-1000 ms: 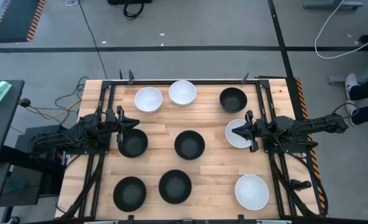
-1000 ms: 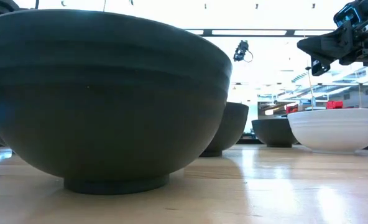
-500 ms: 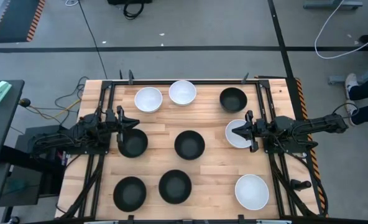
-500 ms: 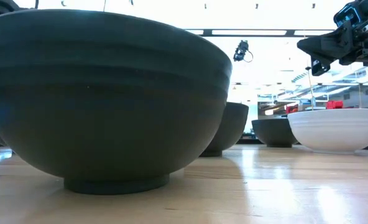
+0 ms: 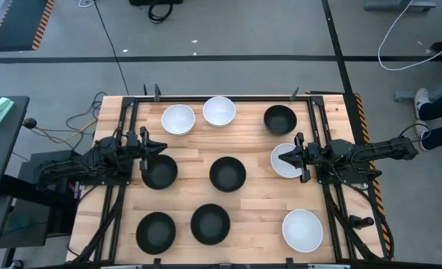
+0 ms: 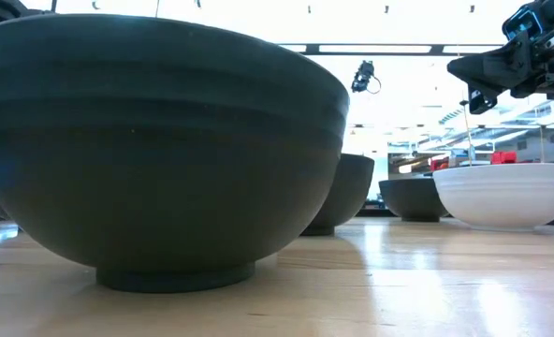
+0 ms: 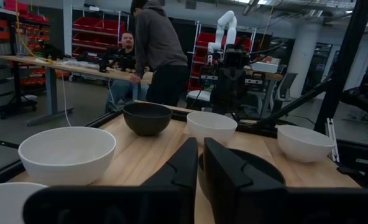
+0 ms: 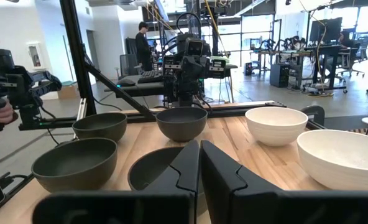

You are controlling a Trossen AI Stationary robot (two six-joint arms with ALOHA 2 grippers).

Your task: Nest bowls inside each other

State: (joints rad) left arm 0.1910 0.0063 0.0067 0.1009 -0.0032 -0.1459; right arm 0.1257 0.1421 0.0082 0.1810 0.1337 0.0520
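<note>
From my station I counted nine round bowls on the wooden slatted table, none yet inside another, so the nesting had not begun. Five were glossy black and four plain white. Two white ones sat side by side at the far edge, a black one far right, a black one in the middle, two black ones along the near edge and a white one near right.

The two that mattered most were the glossy black round bowl on the left and the plain white round bowl on the right. The left gripper hung just above the far-left rim of that black bowl, its arm reaching in from the left edge of the table. In the left wrist view its two dark fingers were pressed nearly together with only a thin slit between them, pinching nothing, and a white bowl lay straight ahead past the tips.

The right gripper stood over the white bowl, clear above its rim as the low view showed. Its fingers were likewise pressed together and held nothing.

I judged either arm equally near its own bowl. A round bowl offers no long axis to line up with, so the coming move would turn on spreading the fingers and dropping them astride a rim wall. The central black bowl lay between both arms, a fair place to stack.

Two people were at a bench beyond the table, well apart from it.
</note>
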